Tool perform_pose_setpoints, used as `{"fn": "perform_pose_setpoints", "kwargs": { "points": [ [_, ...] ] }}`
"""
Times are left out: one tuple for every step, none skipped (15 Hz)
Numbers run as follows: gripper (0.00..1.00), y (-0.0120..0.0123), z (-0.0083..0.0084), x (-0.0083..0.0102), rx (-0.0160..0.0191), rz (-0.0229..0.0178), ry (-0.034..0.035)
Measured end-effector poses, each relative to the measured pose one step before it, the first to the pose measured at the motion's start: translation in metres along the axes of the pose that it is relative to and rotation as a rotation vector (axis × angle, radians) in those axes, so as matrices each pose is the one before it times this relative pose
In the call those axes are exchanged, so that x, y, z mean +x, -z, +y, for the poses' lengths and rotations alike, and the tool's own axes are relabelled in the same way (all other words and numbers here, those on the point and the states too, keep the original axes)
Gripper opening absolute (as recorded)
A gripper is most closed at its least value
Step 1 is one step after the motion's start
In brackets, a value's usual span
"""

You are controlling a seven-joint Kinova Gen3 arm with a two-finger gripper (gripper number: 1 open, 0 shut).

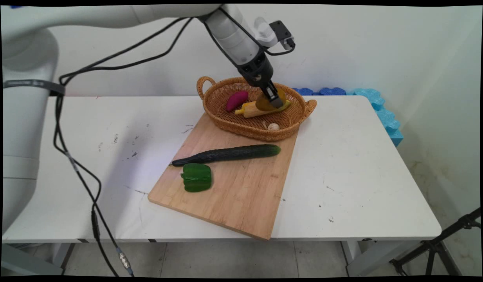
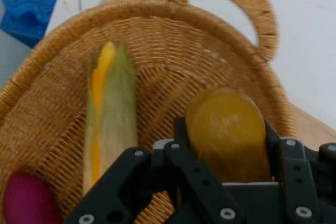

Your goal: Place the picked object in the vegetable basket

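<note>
The gripper (image 2: 227,145) was closed on a yellow-brown potato (image 2: 227,129), one finger on each side of it, and hung inside the basket (image 1: 226,119) over its far right part. In the main view the potato (image 1: 265,102) sat just above the corn (image 1: 257,110), perhaps touching it; the finger in front hid the gap. The corn lay across the middle of the basket, pointing at the right handle. A purple sweet potato (image 1: 236,100) lay left of the corn, apart from it, near the basket's back-left wall. A small garlic bulb (image 1: 273,126) rested by the basket's near rim, below the corn and clear of it.

The basket stood on the far end of a cutting board (image 1: 241,188), its right handle reaching past the board's right edge. In front of the basket a cucumber (image 1: 227,154) lay across the board, its dark tip just over the board's left edge. A green pepper (image 1: 197,177) sat nearer still, beside that left edge. The rest of the board nearest the camera was bare wood.

The table (image 1: 355,180) lay open right of the basket as far as its right edge, and left of it too. Blue foam (image 1: 376,103) lined the table's far right corner, behind and right of the basket.
</note>
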Motion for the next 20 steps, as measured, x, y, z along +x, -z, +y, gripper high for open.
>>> {"fn": "perform_pose_setpoints", "kwargs": {
  "points": [
    [0.00, -0.00857, -0.00616, 0.00179, 0.00792, -0.00438, 0.00761],
    [0.00, -0.00567, -0.00384, 0.00077, 0.00444, -0.00304, 0.00518],
    [0.00, -0.00832, -0.00512, 0.00103, 0.00580, -0.00476, 0.00682],
    [0.00, -0.00942, -0.00495, 0.00091, 0.00488, -0.00555, 0.00716],
    [0.00, -0.00895, -0.00398, 0.00094, 0.00383, -0.00510, 0.00620],
    [0.00, -0.00693, -0.00273, 0.00082, 0.00230, -0.00366, 0.00478],
    [0.00, -0.00756, -0.00248, 0.00109, 0.00166, -0.00311, 0.00578],
    [0.00, -0.00681, -0.00198, 0.00095, 0.00096, -0.00289, 0.00513],
    [0.00, -0.00514, -0.00119, 0.00078, 0.00044, -0.00206, 0.00331],
    [0.00, -0.00321, -0.00057, 0.00049, -0.00001, -0.00153, 0.00169],
    [0.00, -0.00449, -0.00073, 0.00068, 0.00011, -0.00237, 0.00215],
    [0.00, -0.00445, -0.00037, 0.00082, -0.00027, -0.00202, 0.00193],
    [0.00, -0.00380, -0.00014, 0.00058, -0.00054, -0.00188, 0.00229],
    [0.00, -0.00298, 0.00039, 0.00056, -0.00126, -0.00126, 0.00136],
    [0.00, -0.00182, 0.00055, 0.00053, -0.00142, -0.00011, 0.00067],
    [0.00, -0.00172, 0.00074, 0.00046, -0.00158, 0.00029, 0.00018],
    [1.00, -0.00076, 0.00089, 0.00057, -0.00044, 0.00157, -0.00151],
    [1.00, -0.00028, 0.00122, 0.00076, -0.00042, 0.00264, -0.00310],
    [1.00, 0.00107, 0.00150, 0.00109, -0.00029, 0.00385, -0.00371],
    [1.00, 0.00338, 0.00208, 0.00169, -0.00004, 0.00760, -0.00266]
  ]
}}
